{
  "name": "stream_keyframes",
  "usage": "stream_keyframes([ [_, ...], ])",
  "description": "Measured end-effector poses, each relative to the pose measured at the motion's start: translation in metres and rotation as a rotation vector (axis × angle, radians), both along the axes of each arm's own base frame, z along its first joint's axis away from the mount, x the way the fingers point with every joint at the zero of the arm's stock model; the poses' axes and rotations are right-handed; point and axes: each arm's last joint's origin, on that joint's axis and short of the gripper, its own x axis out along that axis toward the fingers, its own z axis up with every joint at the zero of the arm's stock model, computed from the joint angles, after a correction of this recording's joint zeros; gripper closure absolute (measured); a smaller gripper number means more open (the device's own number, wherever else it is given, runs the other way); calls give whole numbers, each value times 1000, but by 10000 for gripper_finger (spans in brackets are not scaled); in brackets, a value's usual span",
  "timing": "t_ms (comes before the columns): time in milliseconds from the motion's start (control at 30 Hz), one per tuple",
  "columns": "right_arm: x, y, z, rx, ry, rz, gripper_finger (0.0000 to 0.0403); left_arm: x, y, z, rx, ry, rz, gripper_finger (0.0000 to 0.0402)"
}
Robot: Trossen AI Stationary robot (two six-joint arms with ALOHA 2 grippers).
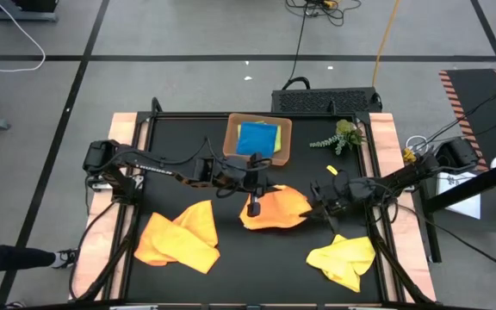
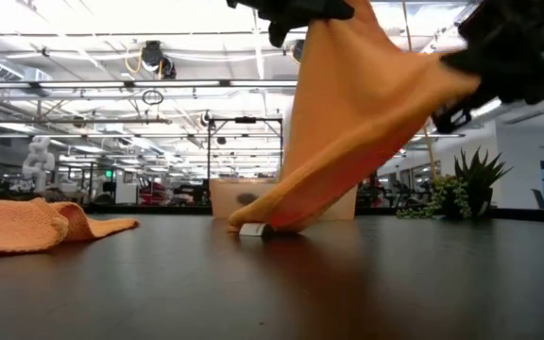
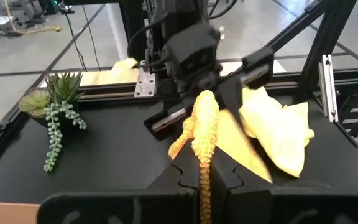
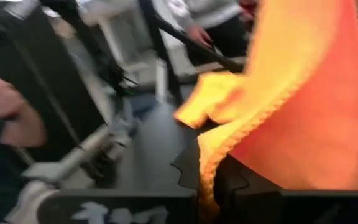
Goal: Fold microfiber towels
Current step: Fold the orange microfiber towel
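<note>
An orange microfiber towel (image 1: 275, 209) hangs over the table's middle between my two grippers; its lowest end with a white label (image 2: 255, 229) rests on the table. My left gripper (image 1: 254, 198) is shut on its left side and my right gripper (image 1: 315, 205) on its right side. A second orange towel (image 1: 179, 238) lies crumpled near left, and a yellow towel (image 1: 343, 260) lies crumpled near right. A blue towel (image 1: 257, 138) lies on a green one in the brown tray (image 1: 234, 129). My left gripper pinches a bunched edge of the orange towel (image 3: 202, 163) between its two fingers, coming nearly level from the table's left. The cloth runs away from the fingers toward my right gripper (image 3: 191, 93). My right gripper pinches the towel's stitched edge (image 4: 211, 163) between its two fingers, coming level from the table's right. The cloth rises in a broad sheet beyond the fingers and slopes down, drawn fairly smooth, to its end on the table (image 2: 272, 219).
A small green plant sprig (image 1: 343, 136) lies at the far right of the table, beside the tray. Black table top shows between the two crumpled towels near the front edge. People stand beyond the table in the right wrist view.
</note>
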Motion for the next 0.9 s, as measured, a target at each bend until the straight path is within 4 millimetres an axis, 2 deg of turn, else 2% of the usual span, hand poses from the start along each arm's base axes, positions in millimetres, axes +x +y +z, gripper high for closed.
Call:
stream_keyframes([
  [200, -6, 12, 23, 122, -198, 202, 402, -8, -22, 11, -93, -23, -28, 400],
  [333, -7, 22, 39, 199, -255, 304, 402, -16, -52, 16, -137, -38, -21, 400],
  [500, 4, 35, 54, 211, -211, 349, 402, -31, -100, 17, -160, -50, 18, 400],
  [700, 22, 59, 85, 154, -120, 406, 403, -53, -152, 23, -241, -107, 20, 401],
  [900, 29, 82, 117, 115, -100, 436, 403, -73, -185, 28, -329, -155, 43, 401],
])
